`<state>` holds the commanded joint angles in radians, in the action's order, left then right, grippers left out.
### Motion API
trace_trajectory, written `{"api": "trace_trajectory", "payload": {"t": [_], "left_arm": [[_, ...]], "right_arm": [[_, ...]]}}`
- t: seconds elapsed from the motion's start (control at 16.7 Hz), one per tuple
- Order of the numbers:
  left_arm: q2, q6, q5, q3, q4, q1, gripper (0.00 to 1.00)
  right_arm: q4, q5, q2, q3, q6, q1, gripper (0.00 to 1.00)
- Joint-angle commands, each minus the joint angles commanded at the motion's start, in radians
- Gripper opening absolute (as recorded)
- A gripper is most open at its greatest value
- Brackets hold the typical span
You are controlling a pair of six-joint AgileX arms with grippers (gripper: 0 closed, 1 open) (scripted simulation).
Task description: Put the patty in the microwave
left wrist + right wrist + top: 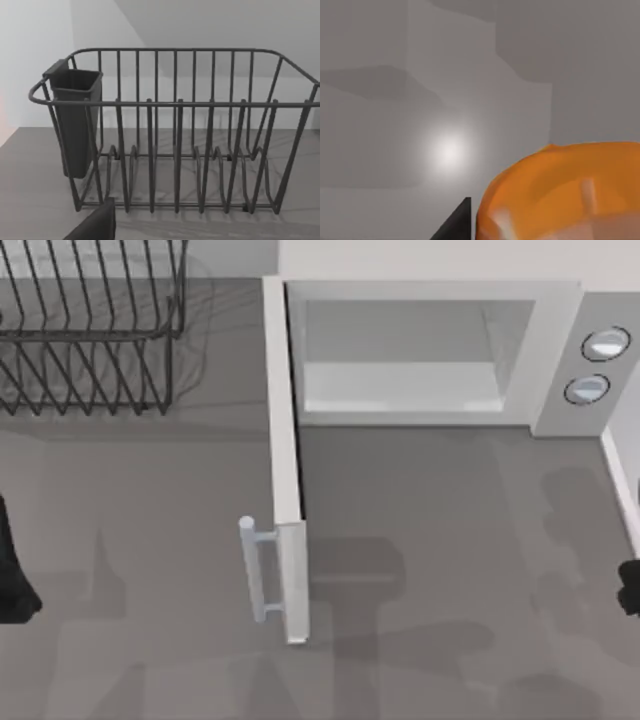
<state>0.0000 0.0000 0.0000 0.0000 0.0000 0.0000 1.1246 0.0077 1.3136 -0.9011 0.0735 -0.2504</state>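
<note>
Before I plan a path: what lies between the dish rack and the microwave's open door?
Bare grey table in the top view, between dish rack and door.

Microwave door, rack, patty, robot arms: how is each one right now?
microwave: door swung wide open, cavity bare.
dish rack: upright on the table, no dishes in it, dark cup hung on one end.
patty: close up in the right wrist view, not in the microwave yet.
left arm: at the table's left edge.
right arm: at the table's right edge.
</note>
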Motion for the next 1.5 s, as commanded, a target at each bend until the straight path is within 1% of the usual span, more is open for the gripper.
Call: {"api": "trace_trajectory", "payload": {"t": [0.18,0.36,0.54,0.96,1.14,1.32,1.5], "left_arm": [[0.0,0.0,0.0,0.0,0.0,0.0,1.0],[0.0,0.0,0.0,0.0,0.0,0.0,1.0],[0.0,0.0,0.0,0.0,0.0,0.0,1.0],[0.0,0.0,0.0,0.0,0.0,0.0,1.0],[0.0,0.0,0.0,0.0,0.0,0.0,1.0],[0.0,0.0,0.0,0.0,0.0,0.0,1.0],[0.0,0.0,0.0,0.0,0.0,0.0,1.0]], "right_arm": [[-0.093,0.043,0.067,-0.033,0.013,-0.032,0.0],[-0.279,0.119,0.194,-0.08,0.039,-0.084,0.0],[-0.546,0.215,0.359,-0.128,0.072,-0.149,0.0],[-1.273,0.46,0.723,-0.226,0.149,-0.309,0.0],[-1.517,0.55,0.834,-0.258,0.179,-0.364,0.0],[-1.668,0.615,0.907,-0.284,0.204,-0.402,0.0],[-1.723,0.642,0.932,-0.297,0.214,-0.417,0.0]]}}
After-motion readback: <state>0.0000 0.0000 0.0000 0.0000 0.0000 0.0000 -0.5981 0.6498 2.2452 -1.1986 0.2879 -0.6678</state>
